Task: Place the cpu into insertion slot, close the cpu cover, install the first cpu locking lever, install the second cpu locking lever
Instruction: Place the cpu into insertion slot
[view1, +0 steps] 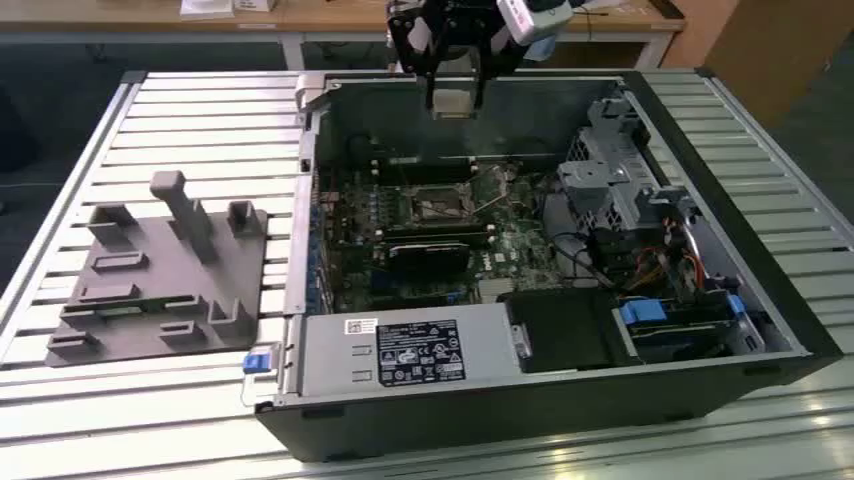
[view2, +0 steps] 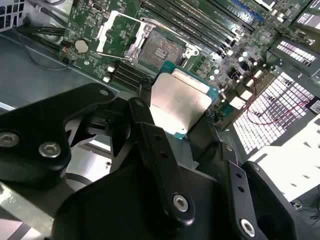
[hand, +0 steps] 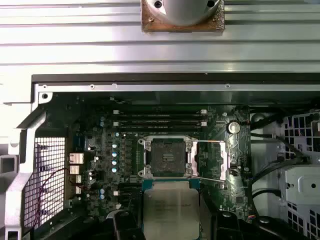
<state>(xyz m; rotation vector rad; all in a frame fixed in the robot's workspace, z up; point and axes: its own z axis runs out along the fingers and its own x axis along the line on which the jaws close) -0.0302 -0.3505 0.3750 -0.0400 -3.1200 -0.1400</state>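
Hovering over the open computer case (view1: 507, 415), the gripper (view1: 451, 100) pinches the chip (view2: 180, 102) by its edges, clear of the board. The socket (hand: 167, 156) lies bare, its cover (hand: 212, 160) swung open beside it. Chip print and the power-supply label (view1: 420, 352) can't be read.

You are seeing bright overhead light gleaming off the slatted metal table (view1: 200, 110) in the exterior view, while the computer case (view1: 507, 420) is shadowing its own interior. In the second wrist view, glare is whitening the cpu (view2: 180, 102) and the perforated panel (view2: 265, 125).
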